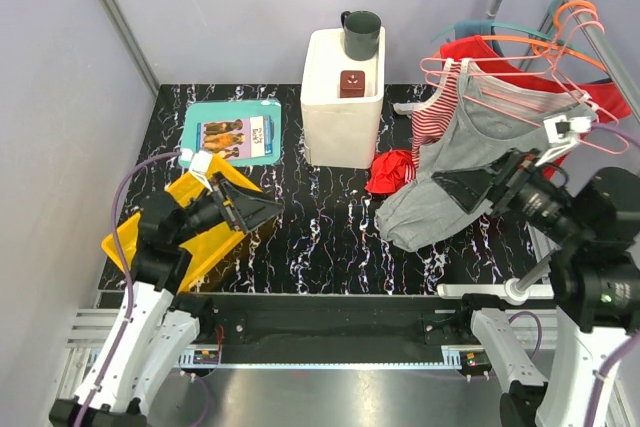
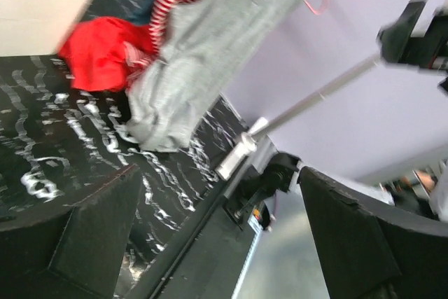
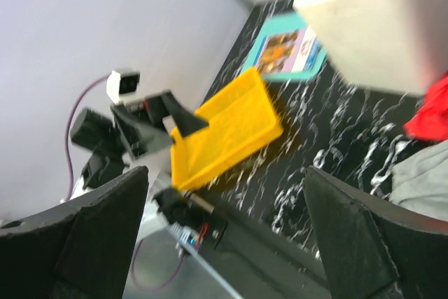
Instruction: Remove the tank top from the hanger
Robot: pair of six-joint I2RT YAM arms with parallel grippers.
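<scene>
Both tools are spread wide, nothing in either. The right tool (image 1: 462, 192) sits in front of the lower half of the grey tank top (image 1: 470, 142), which hangs on a pink hanger (image 1: 530, 87) at the right rail. Can't tell if it's touching. Its own wrist cam faces away and only catches a sliver of grey, plus the yellow tray (image 3: 224, 131). The left tool (image 1: 250, 209) hovers over that tray. Its cam shows what the overhead half hides: the top's hem bunched on the worktop (image 1: 320, 227), just beside a red cloth (image 2: 98, 50). A striped garment (image 1: 437, 112) hangs next to the top, and a white bin (image 1: 342, 97) stands behind.
</scene>
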